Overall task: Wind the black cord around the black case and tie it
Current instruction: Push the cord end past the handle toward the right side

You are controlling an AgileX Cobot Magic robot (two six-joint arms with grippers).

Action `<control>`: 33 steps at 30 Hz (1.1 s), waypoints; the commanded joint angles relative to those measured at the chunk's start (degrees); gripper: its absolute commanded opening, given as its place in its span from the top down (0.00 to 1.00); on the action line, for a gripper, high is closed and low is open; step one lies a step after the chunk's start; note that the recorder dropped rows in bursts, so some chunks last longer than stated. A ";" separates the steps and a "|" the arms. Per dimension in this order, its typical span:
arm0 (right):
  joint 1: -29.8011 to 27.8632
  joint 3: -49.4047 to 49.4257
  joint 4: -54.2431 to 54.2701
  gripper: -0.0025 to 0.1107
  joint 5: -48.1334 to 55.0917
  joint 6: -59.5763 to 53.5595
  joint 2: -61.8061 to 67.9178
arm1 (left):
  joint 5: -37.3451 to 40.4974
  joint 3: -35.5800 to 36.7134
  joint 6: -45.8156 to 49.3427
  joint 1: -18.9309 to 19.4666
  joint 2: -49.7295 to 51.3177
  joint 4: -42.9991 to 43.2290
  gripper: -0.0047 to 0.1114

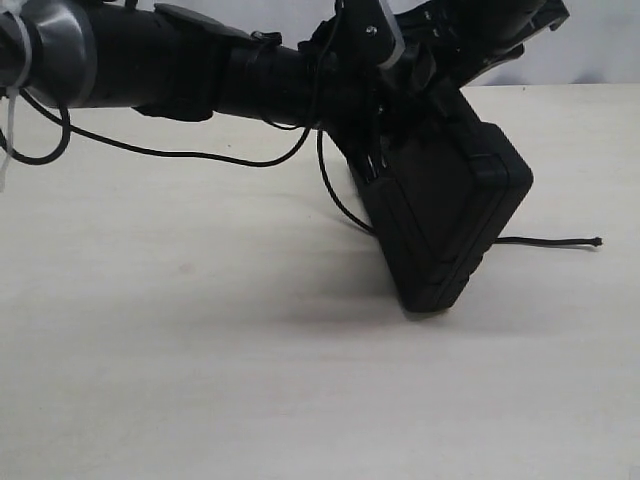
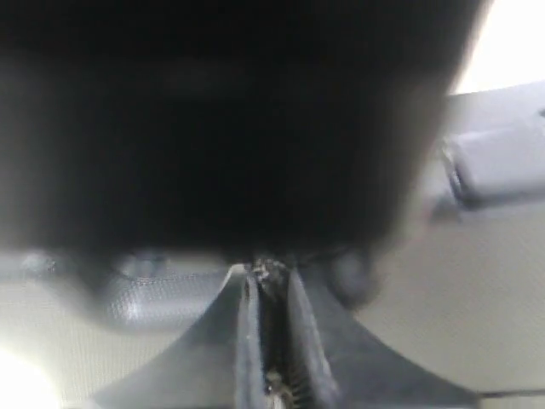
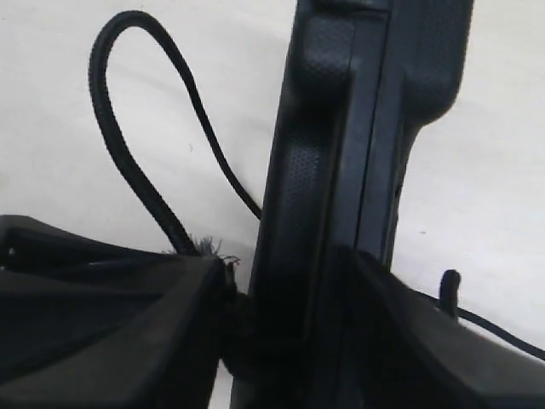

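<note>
**Right pincer (image 3: pixel 289 260) is part open at the black case (image 1: pixel 445 215); left pincer (image 2: pixel 271 273) pinches the black cord (image 3: pixel 111 128)**

The right pincer is part open close over the black case and is not grasping it. In the exterior view the case is tilted and touches the worktop (image 1: pixel 200 380) only with its lowest corner. The left pincer is clenched, with only a narrow slit between its jaws. Something thin and rough sits in this slit. It is most probably the black cord, but the left wrist view is too blurred to be sure.

The cord makes a loop beside the case, and a frayed tuft (image 3: pixel 204 247) shows close to the right jaw. Its other end comes out from behind the case and lies on the worktop, with the knobbed tip (image 1: pixel 598 241) well apart from the case.

The step in hand seems to be the wrapping, and no full turn around the case is visible yet. To do it well, the right pincer should hold the case firmly on its corner, so that the cord can pass under the raised side. The left pincer should lead the cord with light tension, close to the case, and away from the right jaws. Otherwise the turn may close around a jaw. The loose end should not be trapped under the corner.

The case is the only container. It is closed along its side seam, and what is inside is hidden.
</note>
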 commanded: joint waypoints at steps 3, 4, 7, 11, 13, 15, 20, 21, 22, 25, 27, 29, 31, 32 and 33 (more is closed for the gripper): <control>1.73 -0.96 5.36 0.60 0.56 0.01 -5.86 | -4.52 0.56 1.33 -0.02 2.18 0.23 0.96; 1.73 -0.96 5.46 0.60 0.24 0.28 -6.60 | -4.52 0.56 1.33 -0.02 2.18 0.23 0.96; 1.73 -0.96 0.60 0.78 -0.19 2.09 -8.55 | -5.20 0.56 1.85 -0.02 2.18 0.23 0.96; 0.19 2.60 -32.52 0.79 1.36 20.43 -8.05 | -5.87 0.56 1.85 -0.02 2.18 0.23 0.96; -4.98 7.19 -14.04 0.80 -4.25 11.46 -5.00 | -5.87 0.56 1.85 -0.02 2.18 0.23 0.96; -8.58 10.17 -2.89 0.88 -9.20 7.19 -4.44 | -5.76 0.67 1.85 -0.02 2.18 0.23 0.96; -9.77 12.82 5.78 0.94 -9.48 -1.76 -4.17 | -5.25 0.68 1.85 -0.02 2.18 0.23 0.96; -9.77 12.82 7.13 0.94 -9.05 -2.26 -4.17 | -4.47 0.68 1.85 -0.02 2.18 0.23 0.96; -9.60 12.82 8.87 0.94 -8.92 -3.47 -4.17 | -3.42 0.68 1.85 -0.02 2.18 0.23 0.96; -9.45 12.82 14.88 0.94 -7.54 -7.32 -4.65 | -0.51 -0.34 1.85 -0.02 2.18 -3.04 0.96; -9.45 12.82 14.88 0.94 -5.91 -8.10 -4.66 | -0.65 -0.81 1.85 -0.02 2.06 -4.77 0.96; -9.45 12.82 14.88 0.94 -5.94 -8.40 -4.66 | -0.77 -1.35 1.85 -0.02 1.73 -4.97 0.96; -9.45 12.82 14.88 0.94 -6.18 -8.79 -4.66 | -3.32 -1.34 1.85 -0.02 0.66 -5.32 0.96; -9.45 12.82 15.13 0.94 -6.27 -8.88 -4.66 | -4.68 -1.34 1.85 -0.02 -0.15 -5.32 0.96; -9.45 12.82 15.37 0.94 -6.27 -9.17 -4.66 | -4.80 -1.34 1.85 -0.02 -0.56 -5.32 0.96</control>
